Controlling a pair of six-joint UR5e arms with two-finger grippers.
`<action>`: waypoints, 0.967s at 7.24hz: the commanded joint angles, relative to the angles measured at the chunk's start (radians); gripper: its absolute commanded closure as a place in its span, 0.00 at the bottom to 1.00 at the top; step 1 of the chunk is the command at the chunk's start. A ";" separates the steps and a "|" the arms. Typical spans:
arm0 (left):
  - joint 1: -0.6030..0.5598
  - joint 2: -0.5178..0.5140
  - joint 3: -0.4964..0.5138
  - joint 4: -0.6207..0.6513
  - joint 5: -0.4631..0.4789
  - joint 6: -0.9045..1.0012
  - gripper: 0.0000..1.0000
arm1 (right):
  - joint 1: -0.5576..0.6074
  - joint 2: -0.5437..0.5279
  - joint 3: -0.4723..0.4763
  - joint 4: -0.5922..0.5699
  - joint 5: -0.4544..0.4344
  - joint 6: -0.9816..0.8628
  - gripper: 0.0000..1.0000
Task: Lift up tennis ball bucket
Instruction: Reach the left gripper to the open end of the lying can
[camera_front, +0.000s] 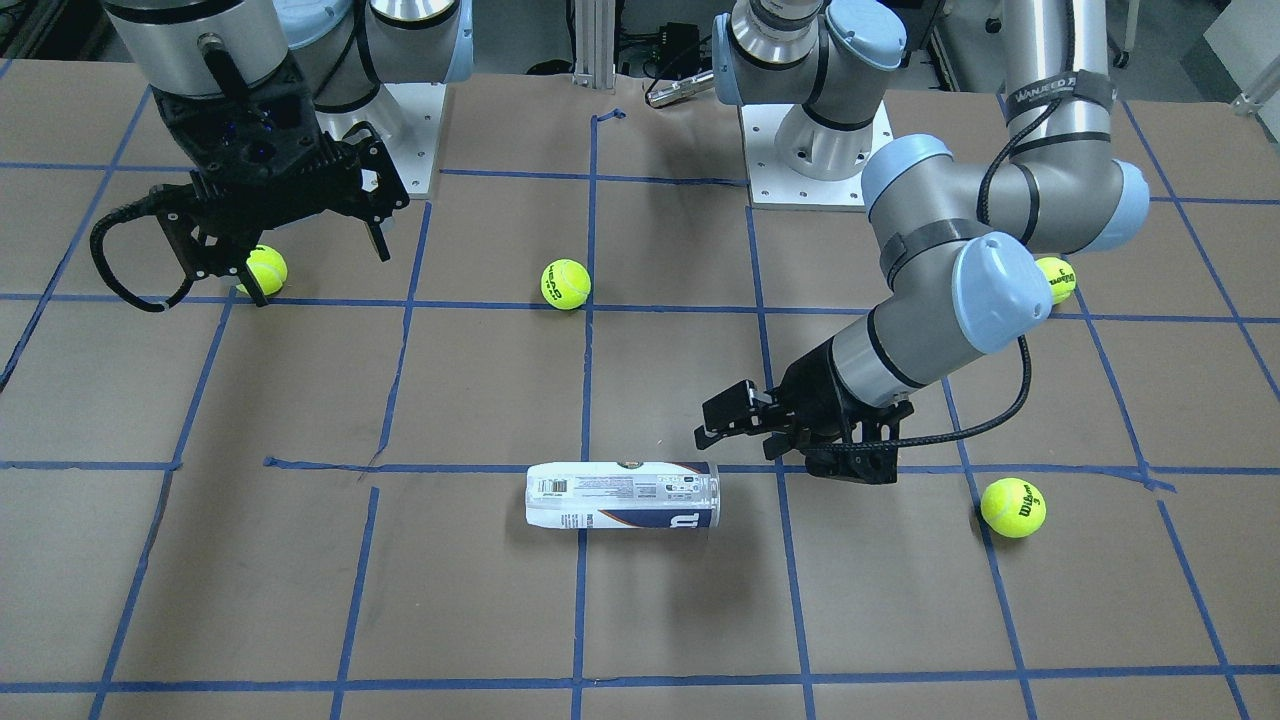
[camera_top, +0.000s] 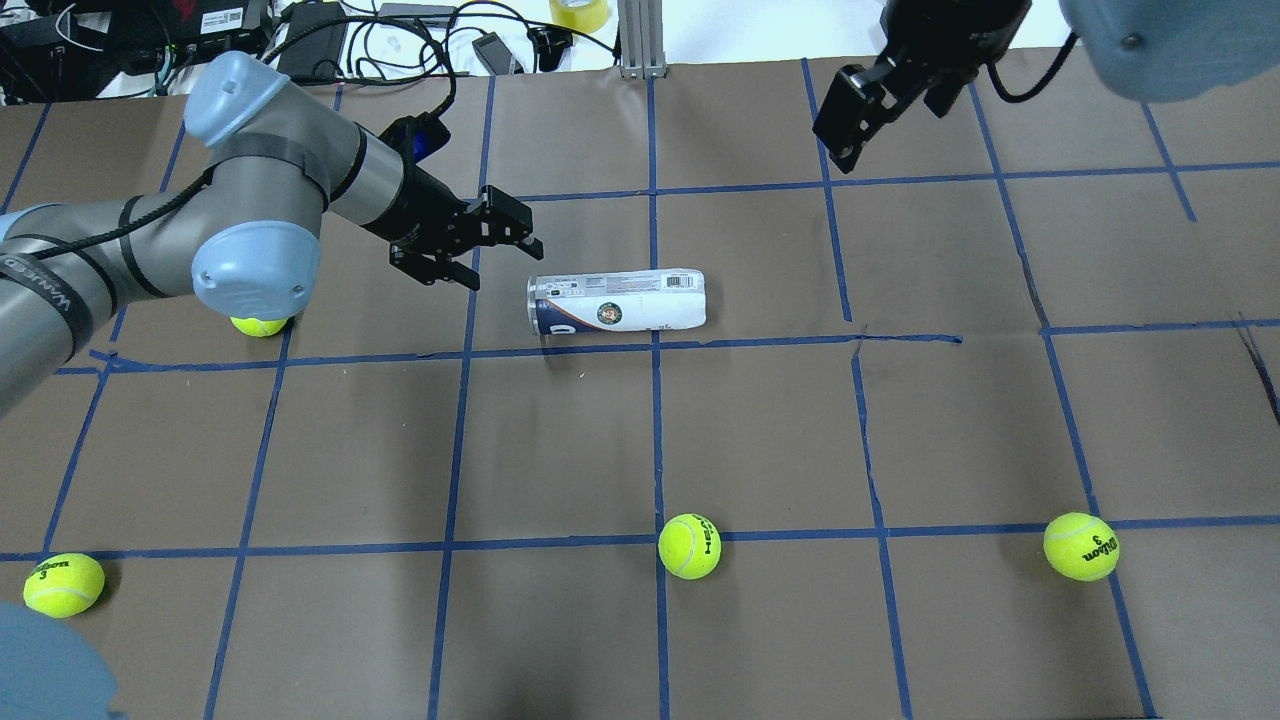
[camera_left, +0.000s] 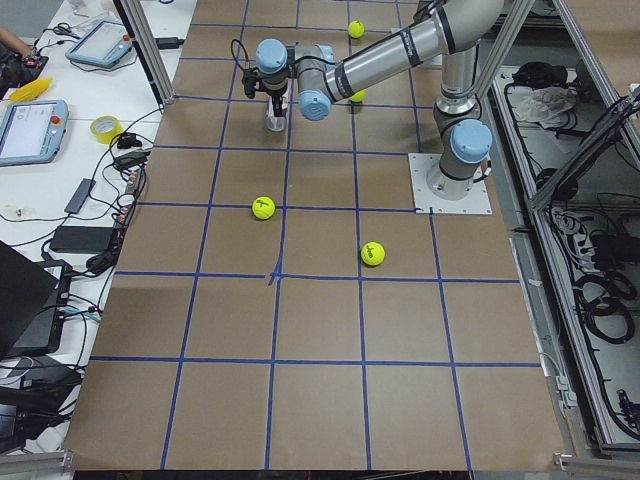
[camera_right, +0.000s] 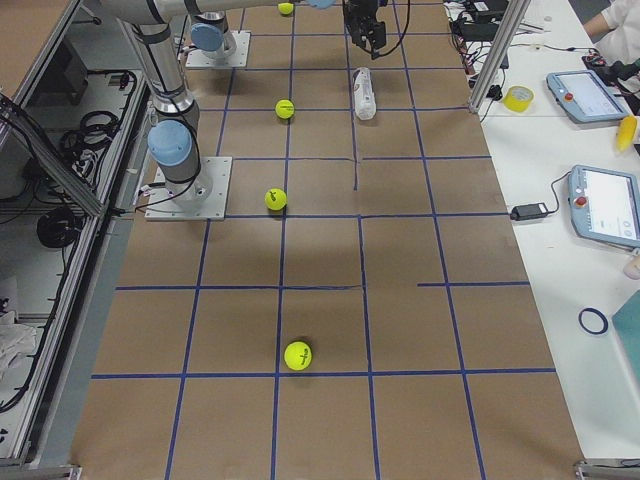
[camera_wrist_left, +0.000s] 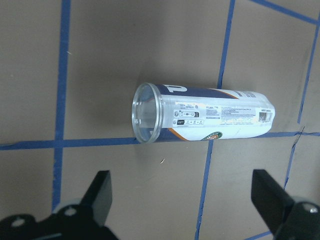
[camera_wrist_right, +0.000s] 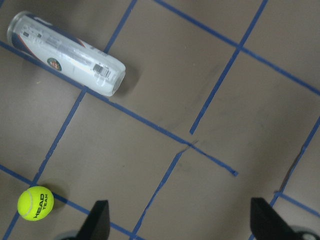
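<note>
The tennis ball bucket (camera_top: 617, 300) is a clear tube with a white and navy label. It lies on its side on the brown table, also in the front view (camera_front: 622, 495). Its open rimmed end (camera_wrist_left: 145, 120) points toward my left gripper (camera_top: 500, 258). That gripper is open and empty, hovering just beside that end without touching it; it also shows in the front view (camera_front: 715, 420) and the left wrist view (camera_wrist_left: 185, 200). My right gripper (camera_top: 850, 120) is open and empty, high and far from the tube (camera_wrist_right: 67, 52).
Loose tennis balls lie on the table: one mid-front (camera_top: 690, 545), one at the right (camera_top: 1080, 546), one at the near left (camera_top: 63, 584), one under my left arm's elbow (camera_top: 258, 324). Blue tape lines grid the table. Cables lie beyond the far edge.
</note>
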 joint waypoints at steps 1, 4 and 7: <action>-0.017 -0.080 -0.007 0.086 -0.020 -0.003 0.00 | -0.019 -0.009 0.005 0.014 0.001 0.219 0.00; -0.040 -0.140 -0.007 0.158 -0.022 -0.042 0.00 | -0.028 -0.012 0.004 -0.002 -0.003 0.452 0.00; -0.061 -0.170 -0.004 0.180 -0.035 -0.063 0.04 | -0.071 -0.015 0.005 -0.020 -0.008 0.447 0.00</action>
